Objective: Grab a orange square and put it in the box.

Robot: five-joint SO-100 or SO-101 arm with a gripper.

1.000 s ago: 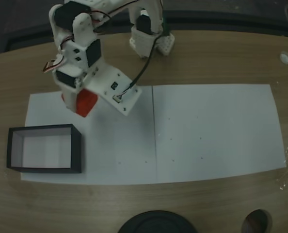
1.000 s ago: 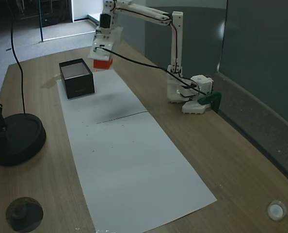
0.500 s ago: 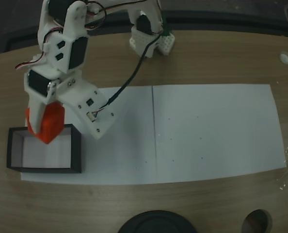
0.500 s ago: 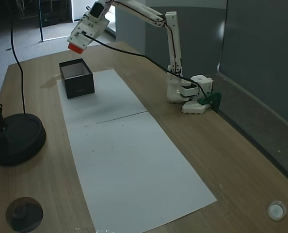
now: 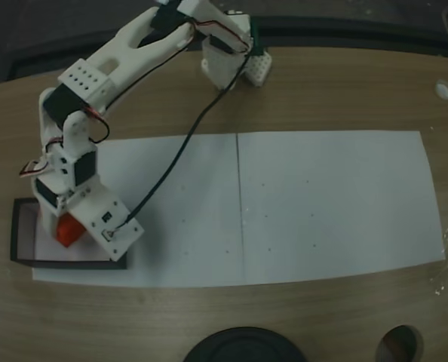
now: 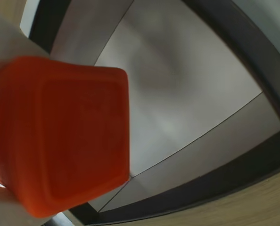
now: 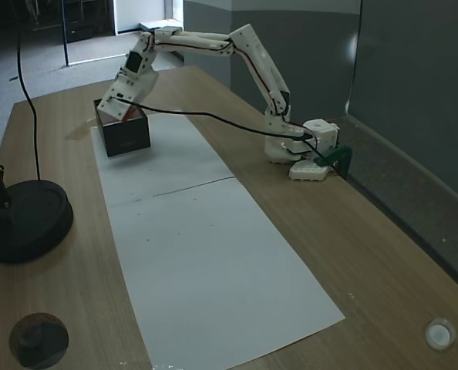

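The hand (image 5: 67, 226) grips the cube (image 5: 69, 229) inside the box (image 5: 16, 230); white paper (image 5: 322, 204) spreads toward 3 o'clock on the table (image 5: 345, 90)

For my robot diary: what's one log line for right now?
claw: shut on orange square | place: over box | released: not yet

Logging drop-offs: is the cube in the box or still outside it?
In, but not released. The cube sits inside the box's walls, gripped by the end effector; the wrist view shows the box floor beneath it.
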